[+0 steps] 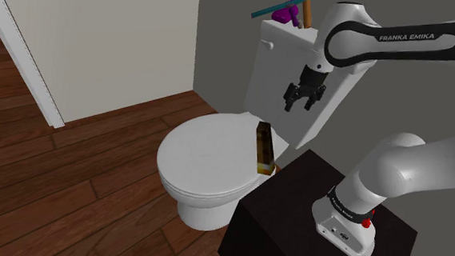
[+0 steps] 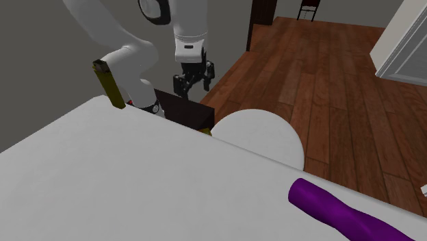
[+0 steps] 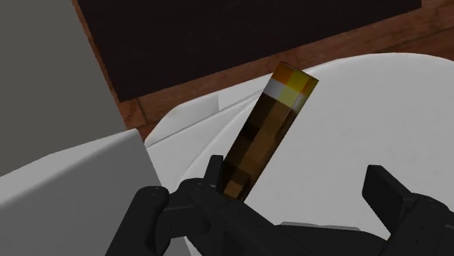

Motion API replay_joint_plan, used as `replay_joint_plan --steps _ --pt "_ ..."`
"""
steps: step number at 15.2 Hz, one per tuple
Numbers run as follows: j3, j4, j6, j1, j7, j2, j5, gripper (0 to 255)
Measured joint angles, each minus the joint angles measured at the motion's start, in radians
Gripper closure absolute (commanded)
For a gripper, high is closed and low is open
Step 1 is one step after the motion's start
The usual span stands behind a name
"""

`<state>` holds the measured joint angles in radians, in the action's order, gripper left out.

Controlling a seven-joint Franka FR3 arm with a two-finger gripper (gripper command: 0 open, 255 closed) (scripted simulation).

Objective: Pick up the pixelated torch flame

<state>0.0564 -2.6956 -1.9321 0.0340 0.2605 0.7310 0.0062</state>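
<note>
Centre-left in the shoulder view, the white toilet lid (image 1: 203, 160) carries the pixelated torch (image 1: 263, 148), lying on its side at the lid's right rim. The gripper (image 1: 301, 103) hangs above and to the right of it, jaws apart, nothing in them. In the wrist view the torch sits between the fingers (image 3: 393, 198) but much closer to one, so I reckon an uneven close tips it off the smooth lid toward the dark stand (image 1: 302, 211). The tank (image 1: 267, 69) is right beside the hand too, so I could clip it going down.
</note>
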Motion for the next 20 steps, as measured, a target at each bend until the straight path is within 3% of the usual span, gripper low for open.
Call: replay_joint_plan --steps 6,10,18,20 --pt "-0.003 -0.095 -0.265 0.014 0.043 -0.157 0.006 0" --pt "-0.001 -0.12 -0.473 0.021 0.068 -0.331 0.013 0" --pt "0.009 -0.097 -0.852 0.02 0.085 -0.713 0.07 0" --pt "0.009 -0.08 -0.9 0.02 0.078 -0.775 0.089 0"
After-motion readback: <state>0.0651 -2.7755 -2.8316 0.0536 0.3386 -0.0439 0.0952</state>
